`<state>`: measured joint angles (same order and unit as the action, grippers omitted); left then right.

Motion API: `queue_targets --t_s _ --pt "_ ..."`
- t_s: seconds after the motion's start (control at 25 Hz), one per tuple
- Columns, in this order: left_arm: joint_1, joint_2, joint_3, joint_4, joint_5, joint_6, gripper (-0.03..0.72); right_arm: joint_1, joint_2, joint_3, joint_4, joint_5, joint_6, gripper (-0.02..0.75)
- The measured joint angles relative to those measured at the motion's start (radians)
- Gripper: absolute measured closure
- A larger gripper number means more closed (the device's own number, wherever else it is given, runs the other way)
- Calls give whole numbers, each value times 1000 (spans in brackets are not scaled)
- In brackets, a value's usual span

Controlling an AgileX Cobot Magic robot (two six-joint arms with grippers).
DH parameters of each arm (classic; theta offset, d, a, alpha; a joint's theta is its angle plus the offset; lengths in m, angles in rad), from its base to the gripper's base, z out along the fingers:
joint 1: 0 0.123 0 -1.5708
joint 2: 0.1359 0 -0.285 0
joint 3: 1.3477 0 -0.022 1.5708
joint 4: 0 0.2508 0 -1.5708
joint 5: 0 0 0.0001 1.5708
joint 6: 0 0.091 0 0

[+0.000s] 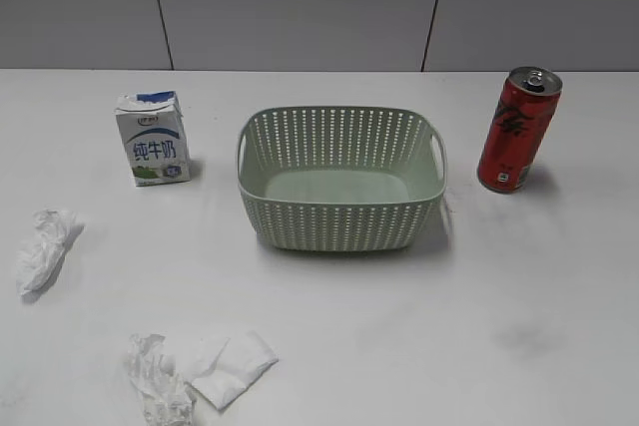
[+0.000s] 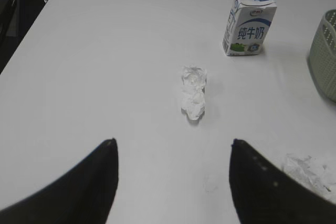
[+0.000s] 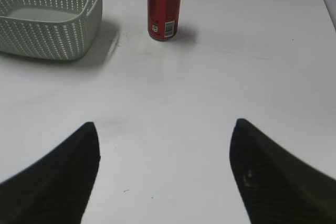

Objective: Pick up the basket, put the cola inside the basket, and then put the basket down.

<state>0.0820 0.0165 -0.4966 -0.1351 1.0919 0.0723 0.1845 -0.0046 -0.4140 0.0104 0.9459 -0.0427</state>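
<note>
The pale green slotted basket [image 1: 341,209] stands empty at the middle of the white table; it also shows in the right wrist view [image 3: 50,27] and at the right edge of the left wrist view [image 2: 325,59]. The red cola can [image 1: 517,131] stands upright to the basket's right, also in the right wrist view [image 3: 164,4]. My left gripper [image 2: 173,142] is open and empty over bare table, far left of the basket. My right gripper [image 3: 165,125] is open and empty, well short of the can. Neither gripper shows in the exterior view.
A white-and-blue milk carton [image 1: 152,139] stands left of the basket. Crumpled white tissues lie at the left [image 1: 42,249] and front left [image 1: 195,371] of the table. A grey wall runs behind the table.
</note>
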Motion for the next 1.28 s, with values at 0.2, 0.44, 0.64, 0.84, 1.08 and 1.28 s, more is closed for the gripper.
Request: queue_targets --t_s 0.2,0.44,0.64,0.84,1.08,1.28 --pt "0 0 0 0 0 0 188 0 0 0 0 0 0 152" --pt "0 0 0 0 0 0 188 0 0 0 0 0 0 152" --pt "0 0 0 0 0 0 188 0 0 0 0 0 1 152" --pt "0 0 -6 -1 -21 0 188 0 0 0 0 0 1 152" --pt "0 49 -22 -52 -166 0 188 0 0 0 0 0 2 152" --pt "0 216 -23 -139 -282 14 188 0 0 0 0 0 1 152"
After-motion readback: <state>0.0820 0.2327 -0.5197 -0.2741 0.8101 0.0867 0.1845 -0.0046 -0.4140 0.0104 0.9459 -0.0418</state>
